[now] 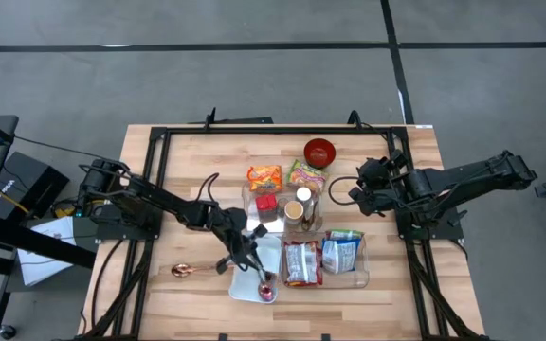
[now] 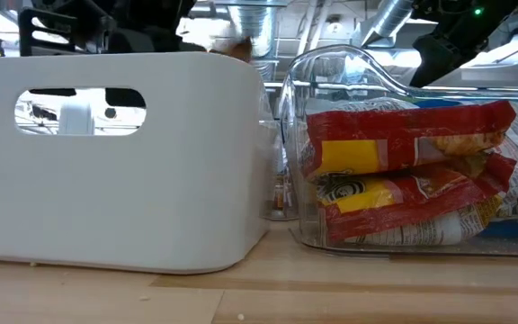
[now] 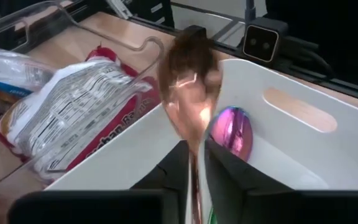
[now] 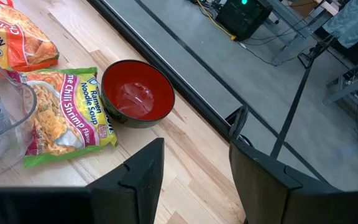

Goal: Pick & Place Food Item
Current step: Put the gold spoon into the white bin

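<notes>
- The left gripper [image 1: 252, 256] is reaching over the white bin [image 1: 254, 284] at the surface's front, its fingers [image 3: 225, 177] clenching the handle of a copper spoon [image 3: 188, 87].
- A shiny pink metallic spoon [image 3: 232, 132] is lying inside the bin, just beyond the copper spoon's bowl.
- The right gripper [image 1: 360, 187] is hovering near the red bowl [image 4: 137, 93], fingers [image 4: 143, 168] released, gripping nothing.
</notes>
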Robot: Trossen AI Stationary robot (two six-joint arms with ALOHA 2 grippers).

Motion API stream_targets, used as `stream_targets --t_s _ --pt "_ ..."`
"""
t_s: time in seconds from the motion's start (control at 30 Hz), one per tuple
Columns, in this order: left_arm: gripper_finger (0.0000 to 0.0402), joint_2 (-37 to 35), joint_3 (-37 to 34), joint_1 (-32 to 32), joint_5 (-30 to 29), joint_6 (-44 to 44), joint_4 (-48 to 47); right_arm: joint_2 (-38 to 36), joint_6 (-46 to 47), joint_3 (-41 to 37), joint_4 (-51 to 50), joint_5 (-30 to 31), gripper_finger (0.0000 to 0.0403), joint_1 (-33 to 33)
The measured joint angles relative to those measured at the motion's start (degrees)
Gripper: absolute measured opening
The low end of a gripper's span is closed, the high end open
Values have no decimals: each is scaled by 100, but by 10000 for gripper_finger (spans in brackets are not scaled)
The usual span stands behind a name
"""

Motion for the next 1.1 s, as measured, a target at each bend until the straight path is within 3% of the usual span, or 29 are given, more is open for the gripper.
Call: stream_targets --t_s 0.27,0.63,0.83,1.1 --pt "92 -49 1 0 -4 -13 -4 0 0 0 0 -2 175 1" --pt "97 -389 -18 0 -11 -15 -72 0 0 -1 0 -26 175 -1" --pt "97 -1167 -259 0 -13 -209 -261 0 0 -2 0 -46 176 1" --pt "98 -2562 -918 -17 -353 -1542 -627 0 0 -2 1 -45 175 0"
